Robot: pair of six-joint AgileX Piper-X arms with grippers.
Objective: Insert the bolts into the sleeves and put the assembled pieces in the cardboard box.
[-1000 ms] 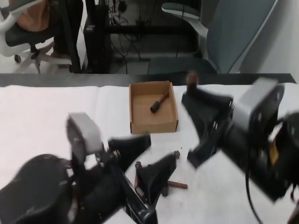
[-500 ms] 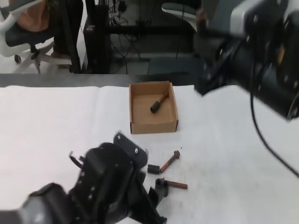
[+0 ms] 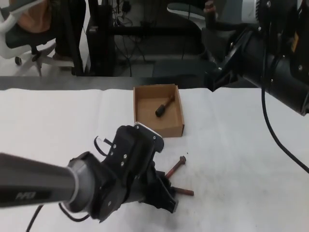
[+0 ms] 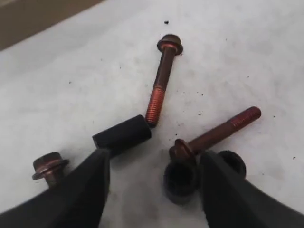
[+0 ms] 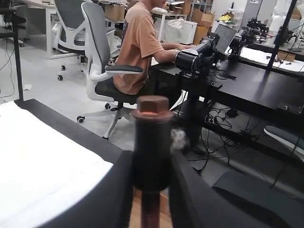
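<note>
The left claw (image 4: pixel 154 157) was held low over the desk (image 4: pixel 247 52), with its two fingers (image 4: pixel 80 194) spread apart and nothing gripped between them. Just ahead of the gap, a black sleeve (image 4: pixel 122 135) was seen lying on its side. The threaded end of a bolt (image 4: pixel 164 78) was touching the far end of this sleeve, and the bolt's head was pointed away from the claw. Close inside the other finger, an upright sleeve (image 4: pixel 179 179) was stood with its bore open upward. A second bolt (image 4: pixel 216 133) was laid with its head against that sleeve's rim and its thread turned outward from the claw. Another sleeve, the half-hidden sleeve (image 4: pixel 236 161), was partly covered by that same finger. Just outside the first finger, the head of a third bolt (image 4: pixel 47 165) was visible, with the upper part of its shank.

The right claw (image 5: pixel 152 164) was raised well above the desk and clenched on a gripped sleeve (image 5: pixel 151 152). An inserted bolt (image 5: pixel 152 107) was pushed through this sleeve, with its head shown above the fingers and its thread below them.

In the high view, the cardboard box (image 3: pixel 159 130) was found just beyond the left claw and well below the right claw. One finished piece (image 3: pixel 164 106) was seen lying inside it.
</note>
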